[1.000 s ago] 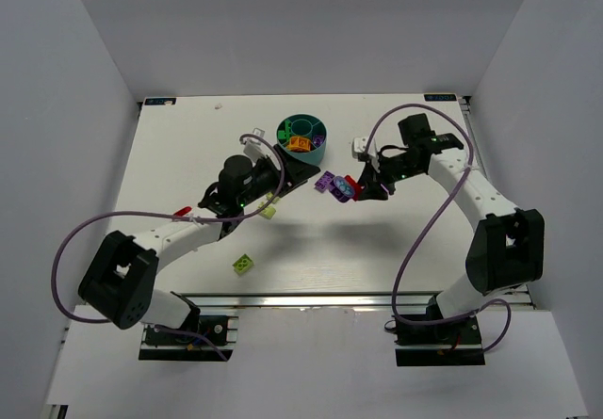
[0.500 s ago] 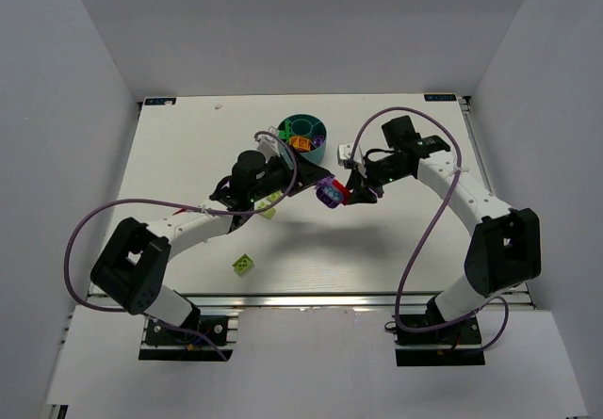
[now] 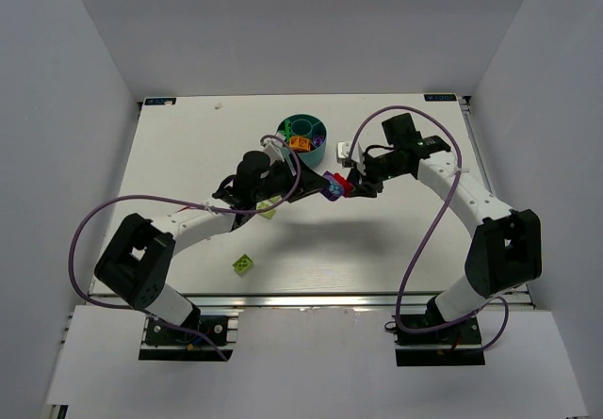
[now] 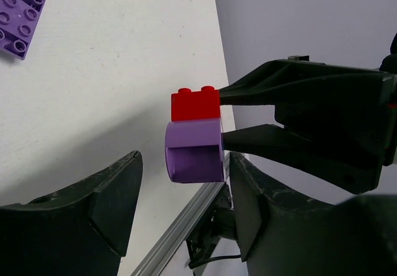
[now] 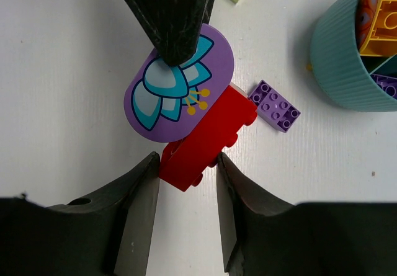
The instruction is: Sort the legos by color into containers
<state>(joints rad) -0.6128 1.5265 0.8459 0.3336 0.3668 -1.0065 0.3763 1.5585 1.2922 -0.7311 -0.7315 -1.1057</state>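
My right gripper is shut on a red lego, held above the table. A purple round-edged lego with a flower print is stuck to it. My left gripper stands open around that purple lego. Its right finger is against the piece and its left finger is still apart. A flat purple lego lies on the table below. The teal bowl of containers holds orange and purple pieces.
Two lime green legos lie on the table, one near my left forearm and one toward the front. The small white part right of the bowl belongs to my right gripper. White walls close in the table on three sides.
My right gripper carried the red and purple pair left toward the bowl. My left gripper swung right to meet it and its jaws have been narrowing around the purple piece.
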